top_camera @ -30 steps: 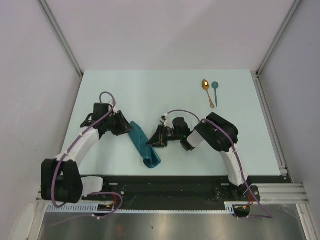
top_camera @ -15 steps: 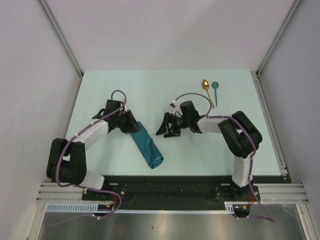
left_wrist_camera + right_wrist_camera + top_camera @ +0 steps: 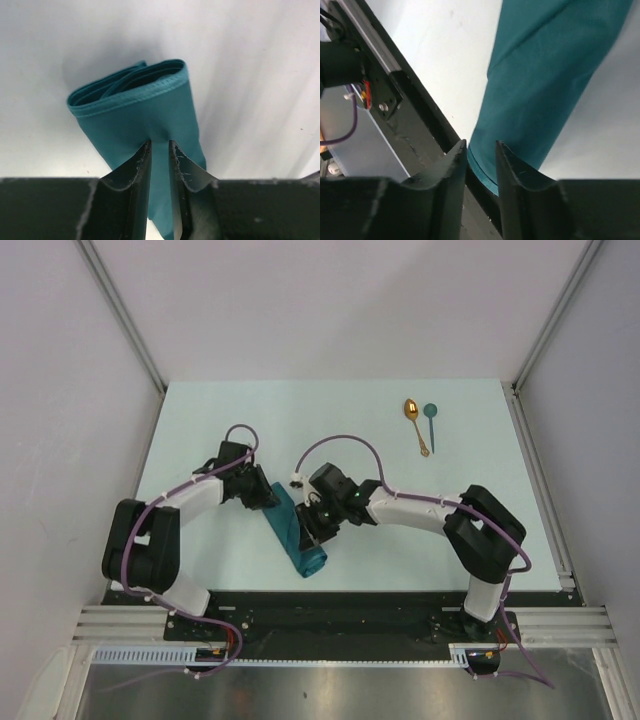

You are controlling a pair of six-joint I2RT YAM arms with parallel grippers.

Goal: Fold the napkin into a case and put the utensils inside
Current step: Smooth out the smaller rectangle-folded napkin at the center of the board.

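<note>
The napkin is folded into a narrow teal case (image 3: 311,560) lying slantwise near the table's front. My left gripper (image 3: 268,498) is at its far end, shut on the cloth. In the left wrist view the case (image 3: 145,105) puckers between the tips of my left gripper (image 3: 159,144). My right gripper (image 3: 312,535) is over the case's middle, jaws nearly together. In the right wrist view my right gripper (image 3: 481,145) has nothing between its fingers, with the case (image 3: 540,75) beyond them. The gold spoon (image 3: 413,420) and teal spoon (image 3: 430,420) lie side by side at the far right.
The black front rail (image 3: 350,605) runs just below the case's near end; it also shows in the right wrist view (image 3: 405,125). Grey walls stand on the left, right and far sides of the pale table (image 3: 480,520).
My right gripper has swung left from beside the case to over its middle, and its jaws have widened slightly. My left gripper has stayed at the case's far end.
</note>
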